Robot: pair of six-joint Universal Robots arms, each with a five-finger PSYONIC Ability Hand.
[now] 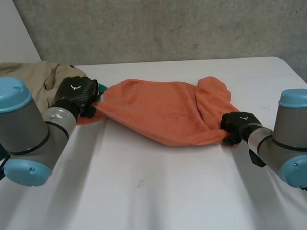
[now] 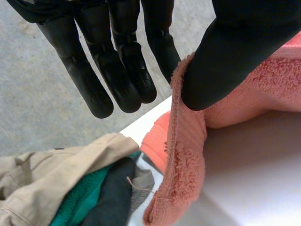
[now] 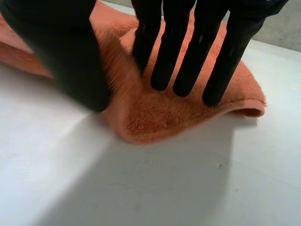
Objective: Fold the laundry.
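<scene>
1. Orange terry-cloth towel (image 1: 158,110): bunched on white table (image 1: 146,196), stretched between both hands.
2. Left hand (image 1: 76,95): thumb and straight fingers pinch the towel's edge.
3. Right hand (image 1: 238,125): thumb and fingers pinch a folded towel edge.
4. Small white mark on each hand's back, unreadable.
5. Heap of beige, green and dark clothes (image 2: 70,188): just beyond the left fingertips.

The orange towel (image 1: 163,109) is fuzzy terry cloth with a ribbed band; the table (image 1: 146,196) is smooth, matt white.

Room was bright. Light was soft, came from above. White table (image 1: 146,196) looked pale, evenly lit. Dark soft shade lay on table under lifted edge of orange towel (image 3: 160,117). Grey wall (image 1: 165,23) looked duller.
</scene>
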